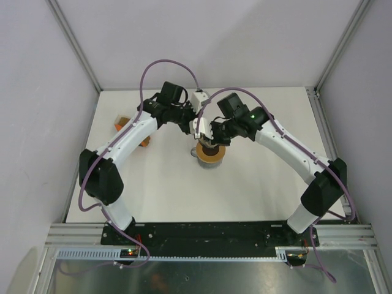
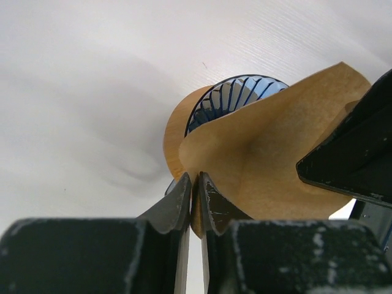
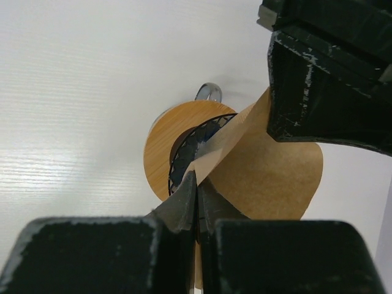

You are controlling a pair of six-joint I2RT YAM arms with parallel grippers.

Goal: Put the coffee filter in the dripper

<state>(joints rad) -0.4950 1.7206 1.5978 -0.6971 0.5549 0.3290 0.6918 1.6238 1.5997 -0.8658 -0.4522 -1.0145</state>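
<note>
The filter (image 2: 275, 153) is thin brown paper. It looks very light and floppy, and it would bend, crease or tear easily. It is best held by its top edge, with a soft pinch. That is how it is held now. The left gripper (image 2: 195, 184) has its jaws nearly together on one edge of the paper. The right gripper (image 3: 196, 184) is clenched on another edge. Between them the paper opens into a loose cup.

The filter hangs just over the dripper (image 2: 236, 98), the blue ribbed cone in the middle of the table (image 1: 159, 184). It is not down inside yet. In the left wrist view the paper covers the dripper's mouth from about 4 o'clock. I cannot tell if it touches the rim.

The dripper sits in a wooden ring (image 3: 164, 144) on a mug (image 3: 209, 92), whose handle peeks out at 9 o'clock. An orange holder (image 1: 122, 123) lies well apart, at about 10 o'clock. Only the two grippers crowd the mouth.
</note>
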